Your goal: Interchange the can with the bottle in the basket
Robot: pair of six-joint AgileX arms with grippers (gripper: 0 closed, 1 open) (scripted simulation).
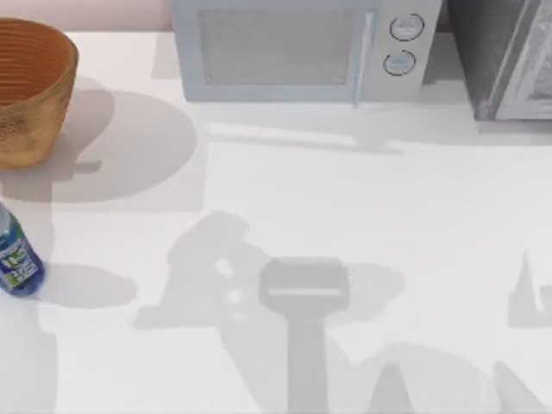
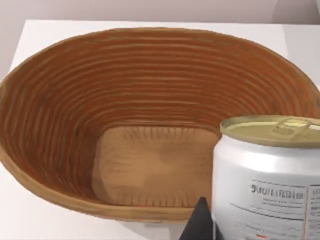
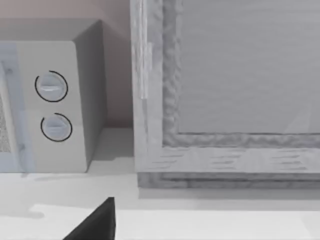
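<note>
Can (image 2: 270, 175) at left claw, beside empty basket (image 2: 60, 100).

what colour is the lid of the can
Dull gold, with a pull tab; the can shows best in the left wrist view.

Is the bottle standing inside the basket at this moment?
No, in the top view the bottle stands on the table near its left edge, apart from the basket.
</note>
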